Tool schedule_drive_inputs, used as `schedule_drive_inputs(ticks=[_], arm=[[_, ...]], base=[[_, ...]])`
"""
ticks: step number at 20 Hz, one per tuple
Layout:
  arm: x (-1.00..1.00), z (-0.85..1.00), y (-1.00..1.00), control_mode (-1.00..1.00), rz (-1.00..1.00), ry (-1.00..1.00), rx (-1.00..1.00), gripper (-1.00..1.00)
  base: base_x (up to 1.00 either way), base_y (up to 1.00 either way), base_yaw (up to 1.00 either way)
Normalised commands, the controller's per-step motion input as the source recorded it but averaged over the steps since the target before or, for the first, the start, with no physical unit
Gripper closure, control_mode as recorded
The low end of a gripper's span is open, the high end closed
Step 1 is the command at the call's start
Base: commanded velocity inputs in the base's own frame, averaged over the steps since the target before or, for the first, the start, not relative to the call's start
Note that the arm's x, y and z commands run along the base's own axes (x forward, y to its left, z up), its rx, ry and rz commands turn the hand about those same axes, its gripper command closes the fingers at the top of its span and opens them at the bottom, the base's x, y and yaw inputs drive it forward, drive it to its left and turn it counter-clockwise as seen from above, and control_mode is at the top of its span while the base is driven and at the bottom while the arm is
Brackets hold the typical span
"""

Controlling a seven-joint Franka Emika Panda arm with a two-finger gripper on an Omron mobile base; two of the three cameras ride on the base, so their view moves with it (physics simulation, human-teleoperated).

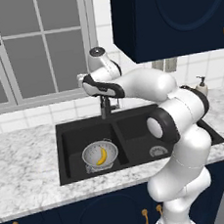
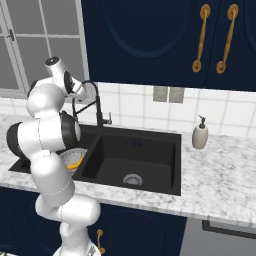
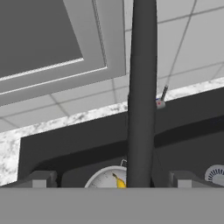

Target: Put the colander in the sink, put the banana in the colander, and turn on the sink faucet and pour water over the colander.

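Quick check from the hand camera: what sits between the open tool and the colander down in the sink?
In the hand view the sink faucet stands as a dark column between the open tool and the colander holding the banana.

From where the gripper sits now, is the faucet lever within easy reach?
Probably yes. The open gripper straddles the faucet neck, and the lever sits just beyond it with nothing between.

The arm (image 1: 184, 125) was glossy white, built of rounded, bulbous segments, with dark black bands and caps at its joints.
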Motion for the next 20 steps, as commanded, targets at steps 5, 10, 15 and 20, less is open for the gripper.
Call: schedule_drive_inputs(ticks=[5,10,15,20], arm=[[-0.03,0.04,0.0,-1.0,0.0,0.0,0.0,-1.0],[-0.29,0.16,0.0,-1.0,-0.01,0.0,0.0,-1.0],[-0.61,0.16,-0.23,-1.0,0.0,0.01,0.0,-1.0],[-0.85,0.1,-0.47,-1.0,0.0,0.0,0.0,-1.0]], base=[[0.0,0.0,0.0],[0.0,0.0,0.0],[0.0,0.0,0.0],[0.0,0.0,0.0]])
